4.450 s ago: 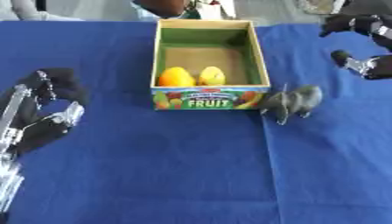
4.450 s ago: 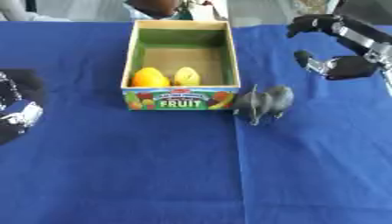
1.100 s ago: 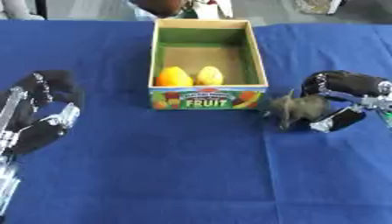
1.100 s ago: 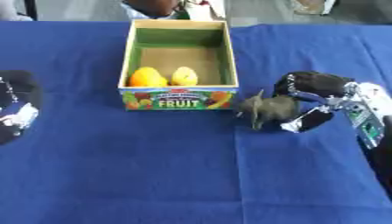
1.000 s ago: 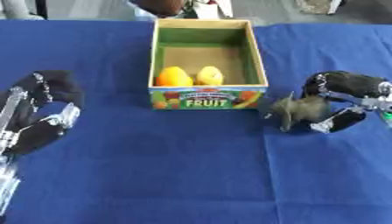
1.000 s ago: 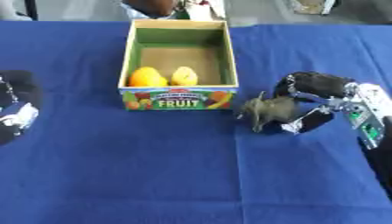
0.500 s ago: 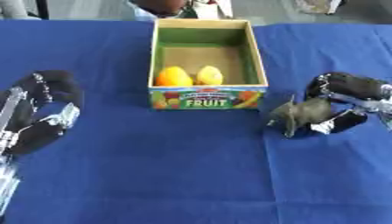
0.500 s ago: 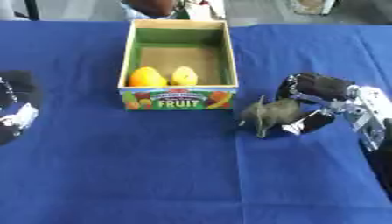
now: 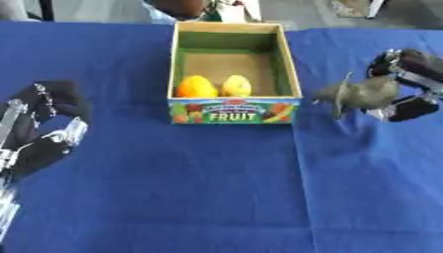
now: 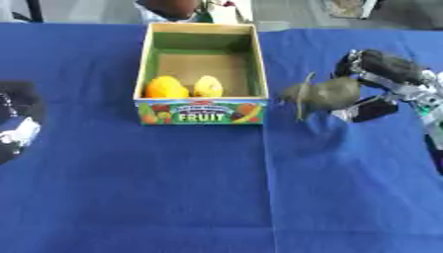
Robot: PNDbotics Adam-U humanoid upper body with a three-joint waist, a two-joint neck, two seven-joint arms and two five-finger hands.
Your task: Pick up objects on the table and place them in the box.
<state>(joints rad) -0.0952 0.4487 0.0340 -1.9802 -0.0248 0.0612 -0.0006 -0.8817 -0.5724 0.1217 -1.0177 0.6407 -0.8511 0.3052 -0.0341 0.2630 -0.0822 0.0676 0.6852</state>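
1. Left eye view: the right hand (image 9: 408,85) enters from the right edge with its fingers curled round a grey toy animal (image 9: 359,95), which looks like an elephant. The toy is held on the inner, left side of the hand, and it appears to be clear of the blue-covered bench (image 9: 216,188).
2. Left eye view: the toy's long axis runs roughly left to right. A thin part points up and slightly right, toward the hand. The toy sits just right of the box's right wall, apart from it.
3. Left eye view: the box stands well left of the right hand, open side up, with "FRUIT" printed on its near wall. An orange fruit (image 9: 197,87) and a yellow fruit (image 9: 235,86) lie side by side at its near end.
4. Left eye view: the left hand (image 9: 39,136) rests near the left edge, fingers relaxed and holding nothing.
5. Right eye view: same layout. The right hand (image 10: 387,84) clasps the toy (image 10: 325,94) from the right. The left hand (image 10: 15,128) shows only partly at the left edge.
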